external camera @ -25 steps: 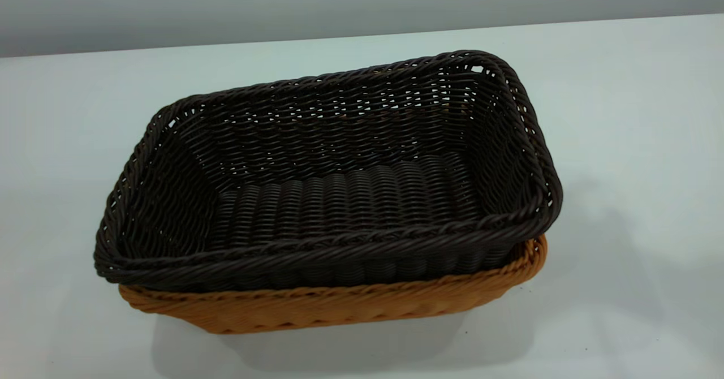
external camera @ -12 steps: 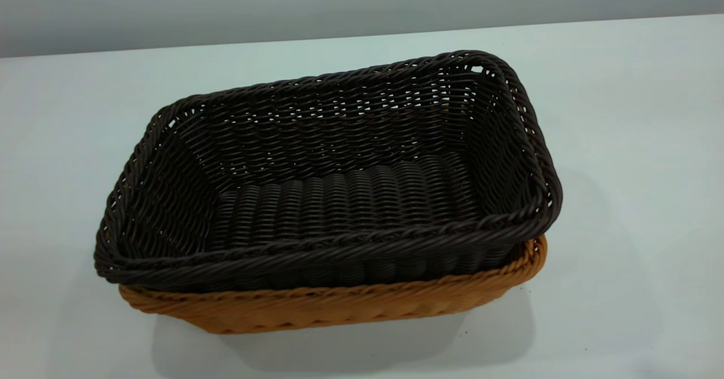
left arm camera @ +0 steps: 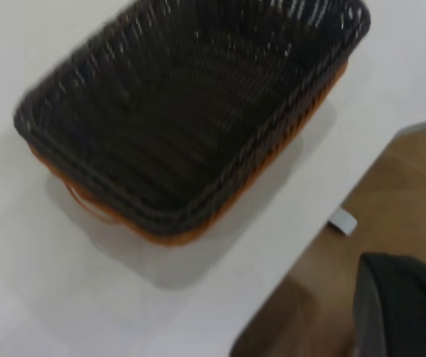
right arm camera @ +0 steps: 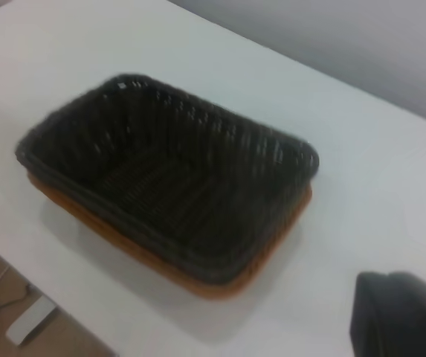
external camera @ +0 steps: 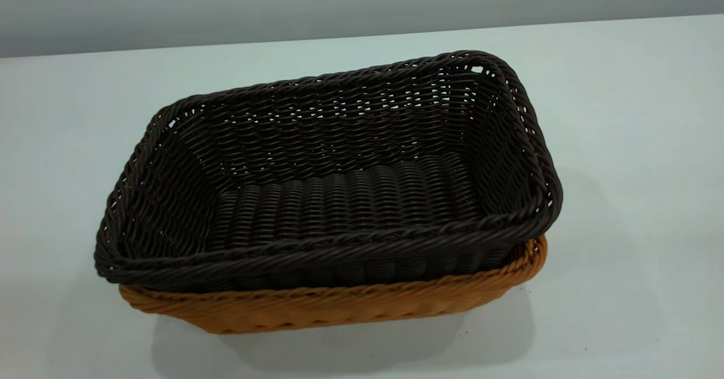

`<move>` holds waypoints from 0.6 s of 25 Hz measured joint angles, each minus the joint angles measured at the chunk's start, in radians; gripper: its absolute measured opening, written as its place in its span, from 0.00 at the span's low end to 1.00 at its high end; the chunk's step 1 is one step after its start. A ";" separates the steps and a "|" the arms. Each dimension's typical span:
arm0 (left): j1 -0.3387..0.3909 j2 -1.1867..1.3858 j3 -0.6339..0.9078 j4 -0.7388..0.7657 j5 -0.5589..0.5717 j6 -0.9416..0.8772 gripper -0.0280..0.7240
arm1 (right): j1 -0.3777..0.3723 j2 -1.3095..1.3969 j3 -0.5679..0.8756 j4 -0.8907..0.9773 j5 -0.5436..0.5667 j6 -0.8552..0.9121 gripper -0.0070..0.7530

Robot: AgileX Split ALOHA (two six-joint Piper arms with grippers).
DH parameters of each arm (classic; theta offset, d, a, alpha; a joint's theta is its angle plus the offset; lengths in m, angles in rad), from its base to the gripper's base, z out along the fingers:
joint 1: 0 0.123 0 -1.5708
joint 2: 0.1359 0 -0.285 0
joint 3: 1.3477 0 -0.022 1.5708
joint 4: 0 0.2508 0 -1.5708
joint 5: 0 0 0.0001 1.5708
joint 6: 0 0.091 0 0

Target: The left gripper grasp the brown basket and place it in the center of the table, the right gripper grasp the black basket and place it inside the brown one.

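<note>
The black basket (external camera: pixel 339 198) sits nested inside the brown basket (external camera: pixel 339 308), slightly askew, in the middle of the white table (external camera: pixel 622 141). Only the brown basket's near wall and right corner rim show below the black one. Neither gripper is in the exterior view. The left wrist view looks down on both baskets from high above, the black basket (left arm camera: pixel 190 111) over the brown rim (left arm camera: pixel 175 236). A dark part of the left gripper (left arm camera: pixel 406 305) fills one corner. The right wrist view shows the stacked baskets (right arm camera: pixel 168 186) from well away, with a dark part of the right gripper (right arm camera: pixel 402 316) in one corner.
A grey wall (external camera: pixel 339 0) stands behind the table's far edge. The left wrist view shows the table's edge and a wooden floor (left arm camera: pixel 391 186) with a small white object (left arm camera: pixel 342 221). A white box (right arm camera: pixel 30 318) and cables lie on the floor in the right wrist view.
A faint shadow on the table to the right of the baskets has faded away. The two baskets have not moved.
</note>
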 joint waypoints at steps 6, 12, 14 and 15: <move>0.000 0.000 0.052 -0.001 0.021 -0.004 0.04 | 0.000 -0.219 0.215 -0.016 0.041 0.067 0.01; 0.000 0.000 0.111 -0.008 0.049 -0.006 0.04 | 0.000 -0.285 0.239 -0.045 0.055 0.067 0.01; 0.000 0.000 0.110 0.000 0.024 -0.006 0.04 | 0.000 -0.285 0.239 -0.043 0.055 0.065 0.01; 0.000 0.000 0.111 0.009 0.024 -0.006 0.04 | 0.000 -0.285 0.239 -0.043 0.054 0.063 0.01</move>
